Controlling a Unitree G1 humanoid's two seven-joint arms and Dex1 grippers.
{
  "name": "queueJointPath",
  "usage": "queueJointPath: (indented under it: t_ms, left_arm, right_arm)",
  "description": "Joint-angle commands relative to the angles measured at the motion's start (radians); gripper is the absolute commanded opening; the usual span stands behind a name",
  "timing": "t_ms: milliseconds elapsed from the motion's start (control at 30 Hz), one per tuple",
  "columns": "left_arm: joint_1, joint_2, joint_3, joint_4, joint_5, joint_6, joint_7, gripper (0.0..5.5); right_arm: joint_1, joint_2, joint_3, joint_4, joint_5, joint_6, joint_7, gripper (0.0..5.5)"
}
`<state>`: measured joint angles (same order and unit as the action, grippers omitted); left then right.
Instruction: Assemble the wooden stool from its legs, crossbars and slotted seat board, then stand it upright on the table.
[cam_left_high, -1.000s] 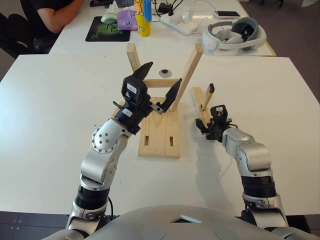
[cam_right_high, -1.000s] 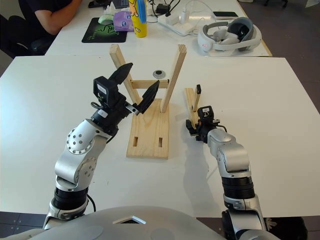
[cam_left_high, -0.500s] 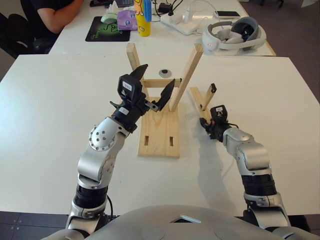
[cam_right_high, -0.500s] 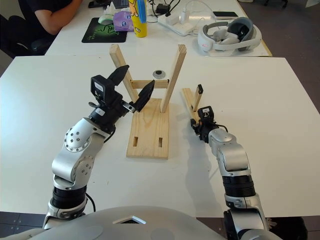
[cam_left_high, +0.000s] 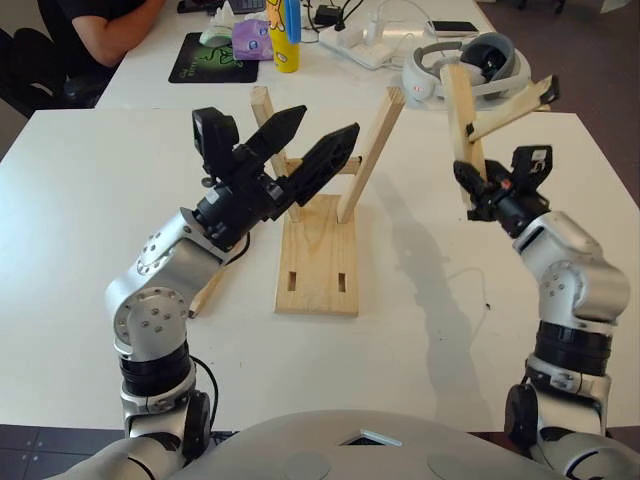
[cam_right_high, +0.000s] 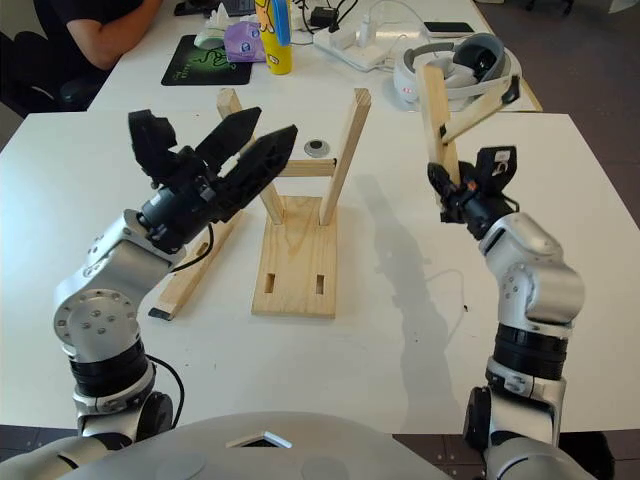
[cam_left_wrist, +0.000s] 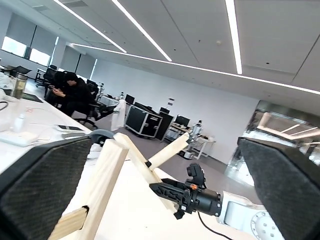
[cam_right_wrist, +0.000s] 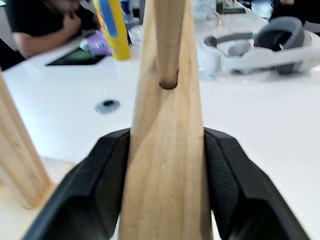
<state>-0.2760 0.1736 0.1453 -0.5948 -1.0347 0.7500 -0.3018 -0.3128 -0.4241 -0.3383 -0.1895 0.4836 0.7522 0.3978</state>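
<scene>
The slotted seat board (cam_left_high: 318, 255) lies flat on the white table. Two wooden legs (cam_left_high: 372, 150) stand in its far end, joined by a crossbar (cam_right_high: 305, 168). My left gripper (cam_left_high: 305, 150) hangs open in the air over the left one of these legs, holding nothing. A loose leg (cam_right_high: 190, 270) lies on the table under that arm. My right gripper (cam_left_high: 485, 190) is raised on the right and shut on another leg (cam_left_high: 463, 115) with a crossbar (cam_left_high: 510, 105) sticking out of it. In the right wrist view the fingers (cam_right_wrist: 90, 190) clamp this leg (cam_right_wrist: 167, 150) from both sides.
A grommet hole (cam_right_high: 318, 148) sits in the table behind the frame. On the far table are a headset (cam_left_high: 465, 65), a yellow bottle (cam_left_high: 287, 25), a power strip (cam_left_high: 360, 40) and a mouse pad (cam_left_high: 210, 55), with a seated person at the back left.
My right gripper has lifted the leg with its crossbar off the table, up and to the right. My left arm has risen and swung left, uncovering the loose leg.
</scene>
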Motion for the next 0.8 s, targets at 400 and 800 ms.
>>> queueJointPath:
  t_ms: [400,800]
  left_arm:
    - [-0.144,0.174,0.122,0.187,-0.431,0.090,0.066,5.40]
    - [-0.172,0.234,0.019,0.202,-0.672,0.172,0.075,5.40]
  right_arm:
    - [-0.176,-0.426,-0.107,-0.066,0.825,0.569,0.510,2.06]
    - [-0.159,-0.429,0.007,-0.071,0.872,0.550,0.613,2.06]
